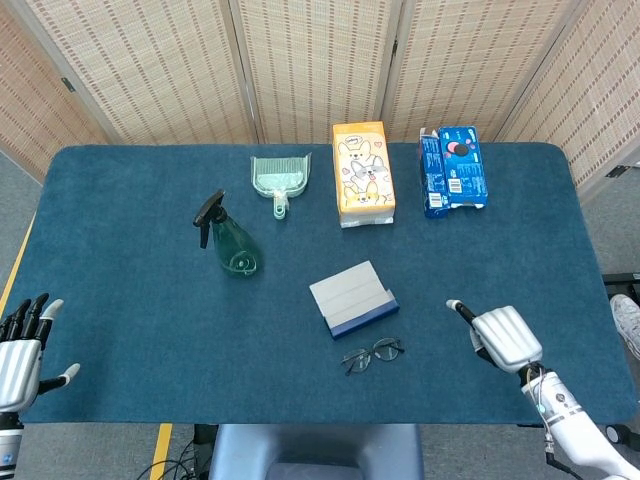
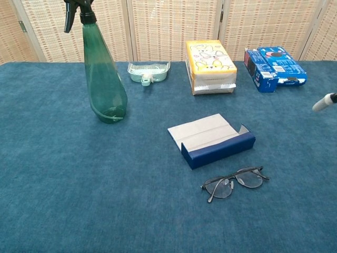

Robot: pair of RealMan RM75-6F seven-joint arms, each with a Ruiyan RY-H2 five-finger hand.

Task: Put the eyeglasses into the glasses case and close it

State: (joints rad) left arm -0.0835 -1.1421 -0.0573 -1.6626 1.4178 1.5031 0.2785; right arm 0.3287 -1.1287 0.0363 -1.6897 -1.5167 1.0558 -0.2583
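Observation:
Thin dark-framed eyeglasses (image 1: 372, 353) (image 2: 235, 182) lie on the blue table near its front edge. Just behind them sits the navy glasses case (image 1: 352, 299) (image 2: 212, 139), open, its grey lid laid back. My right hand (image 1: 502, 336) hovers over the table to the right of the glasses, fingers mostly curled and holding nothing; one fingertip (image 2: 324, 102) shows at the right edge of the chest view. Off the table's front left corner, my left hand (image 1: 20, 348) is spread and empty.
A green spray bottle (image 1: 227, 237) (image 2: 101, 68) stands left of the case. Along the back are a pale green dustpan (image 1: 279, 178) (image 2: 149, 71), a yellow box (image 1: 362, 171) (image 2: 210, 66) and a blue box (image 1: 453, 169) (image 2: 275, 66).

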